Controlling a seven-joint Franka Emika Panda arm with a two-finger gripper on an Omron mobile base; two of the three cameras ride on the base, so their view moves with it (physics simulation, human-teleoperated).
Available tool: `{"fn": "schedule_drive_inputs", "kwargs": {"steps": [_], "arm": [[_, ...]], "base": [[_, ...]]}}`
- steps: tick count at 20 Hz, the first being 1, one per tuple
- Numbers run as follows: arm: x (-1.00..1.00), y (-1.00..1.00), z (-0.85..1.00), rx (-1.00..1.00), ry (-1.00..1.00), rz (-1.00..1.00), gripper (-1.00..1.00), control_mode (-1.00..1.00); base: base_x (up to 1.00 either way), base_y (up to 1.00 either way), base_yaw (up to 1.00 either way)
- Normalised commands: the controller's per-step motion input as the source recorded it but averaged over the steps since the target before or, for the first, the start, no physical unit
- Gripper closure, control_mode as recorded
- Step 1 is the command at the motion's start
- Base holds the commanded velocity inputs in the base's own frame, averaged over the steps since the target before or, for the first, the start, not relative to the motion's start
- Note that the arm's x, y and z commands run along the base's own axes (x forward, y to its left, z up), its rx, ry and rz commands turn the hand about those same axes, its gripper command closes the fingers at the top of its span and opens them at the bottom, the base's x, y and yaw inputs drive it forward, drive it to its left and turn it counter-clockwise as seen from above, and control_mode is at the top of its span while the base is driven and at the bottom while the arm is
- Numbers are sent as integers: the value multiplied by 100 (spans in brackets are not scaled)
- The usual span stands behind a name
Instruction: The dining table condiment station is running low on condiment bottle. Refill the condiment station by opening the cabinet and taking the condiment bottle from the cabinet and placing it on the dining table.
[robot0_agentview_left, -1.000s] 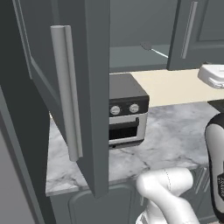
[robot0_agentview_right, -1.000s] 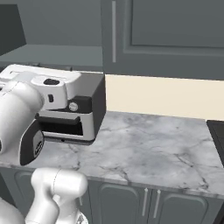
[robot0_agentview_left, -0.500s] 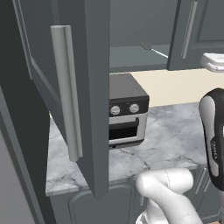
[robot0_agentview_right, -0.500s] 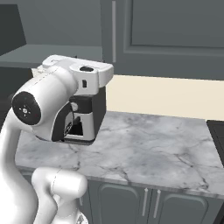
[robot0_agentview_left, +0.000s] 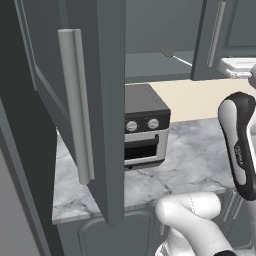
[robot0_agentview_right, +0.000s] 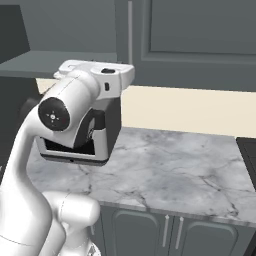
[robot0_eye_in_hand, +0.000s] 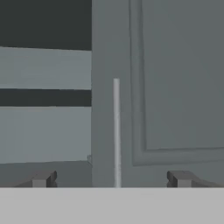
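**Gripper open, facing closed cabinet door beside an open one**

Hand view: the gripper (robot0_eye_in_hand: 111, 179) has its two dark fingertips (robot0_eye_in_hand: 43, 178) spread wide at the bottom of the frame, nothing between them. Straight ahead, centre frame, is a closed dark grey cabinet door (robot0_eye_in_hand: 175, 78) with a recessed panel; its slim pale vertical handle (robot0_eye_in_hand: 116, 131) sits between the fingertips in the picture, apart from both. Left half of this view looks into the open cabinet (robot0_eye_in_hand: 43, 65): grey shelf faces with dark gaps between them. No bottle can be made out on them.

Left base view: an open cabinet door (robot0_agentview_left: 107, 100) swings toward the camera at left-centre of the frame, carrying a long grey bar handle (robot0_agentview_left: 75, 105). Behind and below it, a dark toaster oven (robot0_agentview_left: 145, 130) stands on the grey-veined marble worktop (robot0_agentview_left: 195, 160). The arm's dark-jointed link (robot0_agentview_left: 240, 145) is at the right edge.

Right base view: the white arm (robot0_agentview_right: 65, 115) stands at the left of the frame, partly covering the toaster oven. Marble worktop extends to the right, with base cabinets (robot0_agentview_right: 170, 232) along the lower edge.

Condiment bottle: cannot tell where it is.
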Motion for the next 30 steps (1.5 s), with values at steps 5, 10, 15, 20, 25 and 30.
{"fn": "schedule_drive_inputs", "kwargs": {"steps": [5,10,15,20,25,30], "arm": [[53,0,0,0,-1,11,-100,-100],[47,0,0,0,0,1,-100,-100],[41,-2,1,0,0,0,-100,-100],[43,-11,3,0,-1,0,-100,-100],[35,-18,1,0,-1,0,-100,-100],[39,-9,0,0,0,1,-100,-100]], "base": [[0,0,0],[0,0,0],[0,0,0],[0,0,0],[0,0,0],[0,0,0]]}}
